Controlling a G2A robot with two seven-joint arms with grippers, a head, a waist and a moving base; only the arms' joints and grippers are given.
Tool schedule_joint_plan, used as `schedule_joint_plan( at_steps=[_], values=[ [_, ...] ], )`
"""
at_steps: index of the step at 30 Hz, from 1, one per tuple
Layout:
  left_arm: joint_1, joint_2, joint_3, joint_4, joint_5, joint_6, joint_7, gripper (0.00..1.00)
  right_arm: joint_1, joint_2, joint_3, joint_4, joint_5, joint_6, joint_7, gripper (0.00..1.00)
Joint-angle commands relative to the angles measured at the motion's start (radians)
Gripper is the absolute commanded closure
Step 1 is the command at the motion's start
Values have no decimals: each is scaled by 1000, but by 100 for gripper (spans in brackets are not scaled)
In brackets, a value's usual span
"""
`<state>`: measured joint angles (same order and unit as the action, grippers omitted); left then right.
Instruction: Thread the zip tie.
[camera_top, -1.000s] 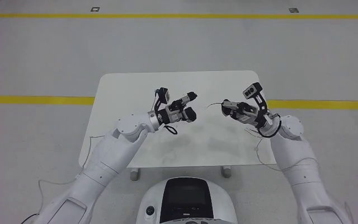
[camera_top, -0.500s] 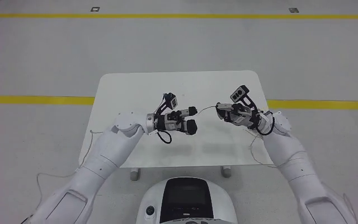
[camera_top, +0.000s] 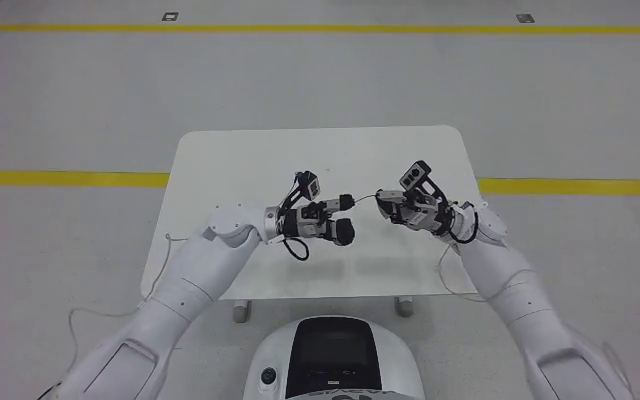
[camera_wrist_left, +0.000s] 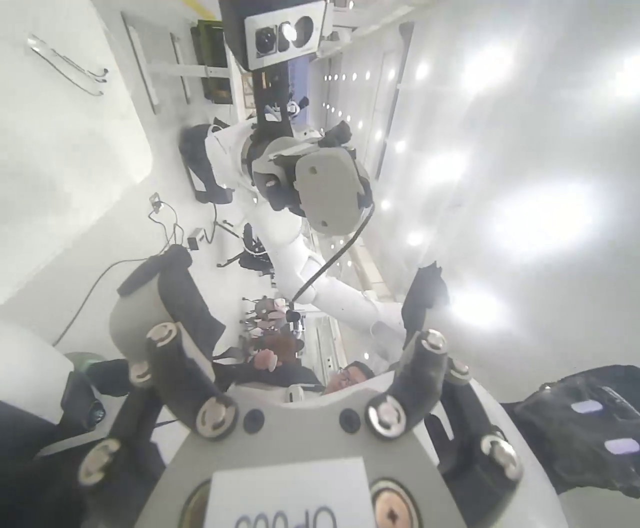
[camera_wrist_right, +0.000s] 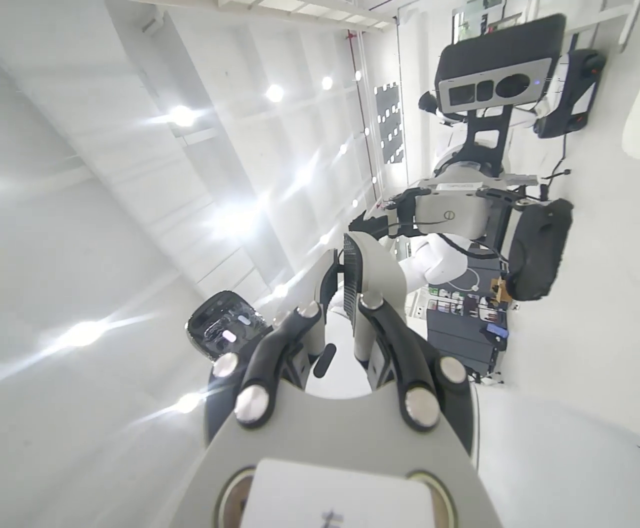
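In the top view a thin dark zip tie (camera_top: 365, 197) runs in the air between the two grippers above the middle of the white table (camera_top: 220, 160). My right gripper (camera_top: 383, 205) is shut on one end of it. Its fingers (camera_wrist_right: 360, 270) press close together in the right wrist view, where the tie itself cannot be made out. My left gripper (camera_top: 345, 215) faces it, open, with its dark fingertips (camera_wrist_left: 425, 295) spread wide. The tie's free end reaches the left gripper's far finger; I cannot tell whether they touch.
Both arms hover above the tabletop's centre. The left wrist view shows the right arm's gripper (camera_wrist_left: 320, 190) opposite, and the right wrist view shows the left arm's gripper (camera_wrist_right: 540, 250) likewise. A yellow floor line (camera_top: 80, 179) passes behind the table.
My right gripper has moved inward toward the left one above the table's middle. The gap between them has narrowed, and the tie's free end now reaches the left gripper.
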<state>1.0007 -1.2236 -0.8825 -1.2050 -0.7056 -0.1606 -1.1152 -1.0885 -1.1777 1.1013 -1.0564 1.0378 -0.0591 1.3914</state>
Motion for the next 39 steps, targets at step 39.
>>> schedule_joint_plan(
  at_steps=[39],
  values=[
    [31, -4, 16, -71, -14, -12, 109, 0, -69, -13, 4, -98, -5, -21, -88, 100]
  ],
)
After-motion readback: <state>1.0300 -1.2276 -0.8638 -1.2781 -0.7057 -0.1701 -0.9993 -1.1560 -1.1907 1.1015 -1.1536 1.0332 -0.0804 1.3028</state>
